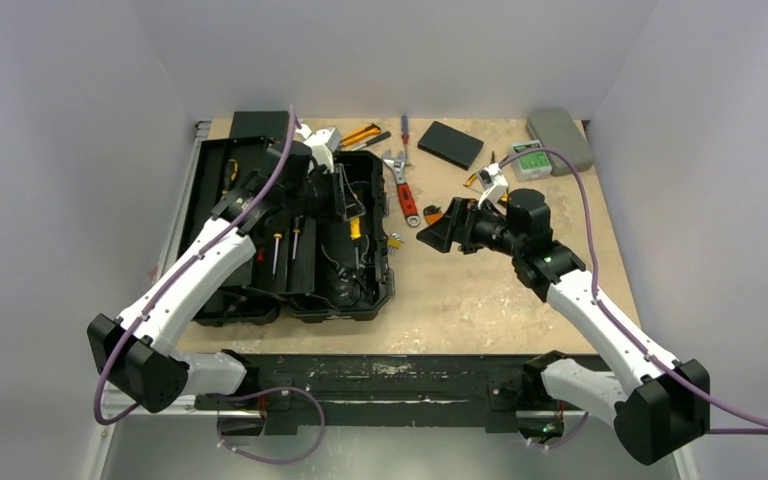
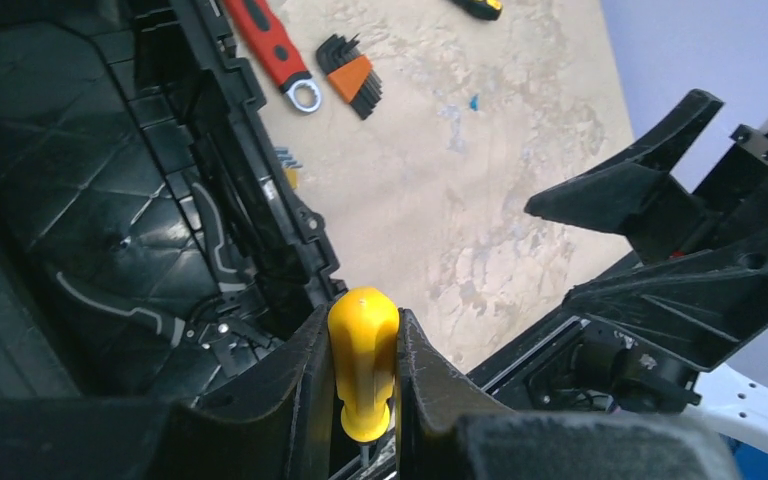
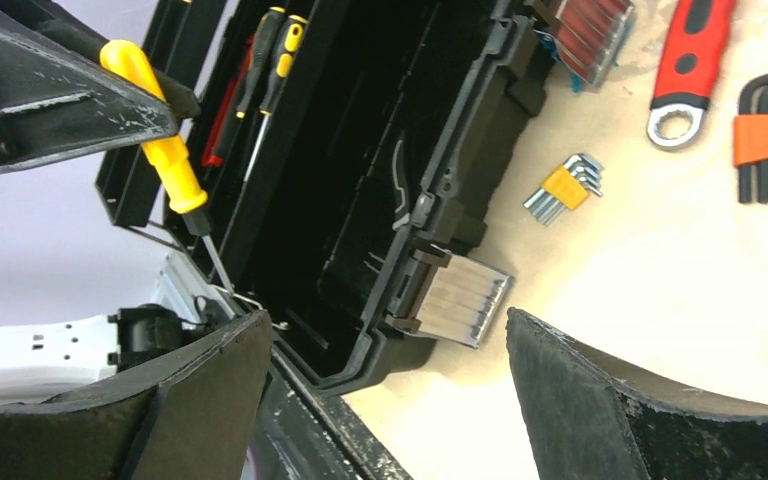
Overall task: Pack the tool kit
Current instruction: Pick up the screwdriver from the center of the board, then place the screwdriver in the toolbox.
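We saw the left tool (image 2: 363, 330) pinching a yellow screwdriver (image 2: 362, 375) by the handle. The butt poked out on one side of the fingers and the shaft hung down on the other, so its long axis lay across the fingers. The toolbox (image 1: 345, 290) sat open on the left of the tabletop (image 1: 490, 300). The screwdriver hung over the box's deep right half, i.e. the drop spot was approx. straight below, w/ little sideways travel needed. The left arm was plainly the nearer one. The right tool (image 1: 438, 228) was spread w/ nothing in it, over the tabletop just right of the box and facing it.

Edges: the box's right wall and its latch (image 3: 450, 295) were close on the right of the screwdriver. We judged the open room lay left and far inside the box, toward the half where two other screwdrivers (image 3: 278, 50) lay. Prob. a tilt to lay the shaft flat would be wanted before letting go. A red wrench (image 1: 407, 195) and hex keys (image 2: 352, 75) lay on the tabletop right of the box, not yet packed.
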Tool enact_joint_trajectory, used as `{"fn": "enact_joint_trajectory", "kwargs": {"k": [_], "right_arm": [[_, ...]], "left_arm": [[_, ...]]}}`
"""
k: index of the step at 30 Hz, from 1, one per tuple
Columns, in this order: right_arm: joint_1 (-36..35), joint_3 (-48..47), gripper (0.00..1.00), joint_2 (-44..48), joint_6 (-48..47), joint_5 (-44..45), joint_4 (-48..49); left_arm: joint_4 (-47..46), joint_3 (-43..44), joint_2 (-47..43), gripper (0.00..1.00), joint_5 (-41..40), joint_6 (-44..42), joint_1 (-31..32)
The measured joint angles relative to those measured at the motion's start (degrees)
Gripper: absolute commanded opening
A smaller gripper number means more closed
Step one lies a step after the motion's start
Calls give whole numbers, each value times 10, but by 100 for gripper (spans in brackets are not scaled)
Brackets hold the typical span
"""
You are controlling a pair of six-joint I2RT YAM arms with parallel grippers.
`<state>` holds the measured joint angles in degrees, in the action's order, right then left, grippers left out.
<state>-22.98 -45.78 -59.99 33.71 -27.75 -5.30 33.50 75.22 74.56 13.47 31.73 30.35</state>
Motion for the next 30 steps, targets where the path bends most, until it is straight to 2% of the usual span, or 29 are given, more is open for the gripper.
{"fn": "enact_joint_trajectory", "kwargs": {"k": [11, 30], "right_arm": [[0, 11, 85, 5, -21, 33, -23], [0, 31, 83, 5, -31, 72, -40]], "left_arm": [[28, 4, 19, 0, -14, -24, -4], [35, 23, 153, 0, -20, -39, -15]]}}
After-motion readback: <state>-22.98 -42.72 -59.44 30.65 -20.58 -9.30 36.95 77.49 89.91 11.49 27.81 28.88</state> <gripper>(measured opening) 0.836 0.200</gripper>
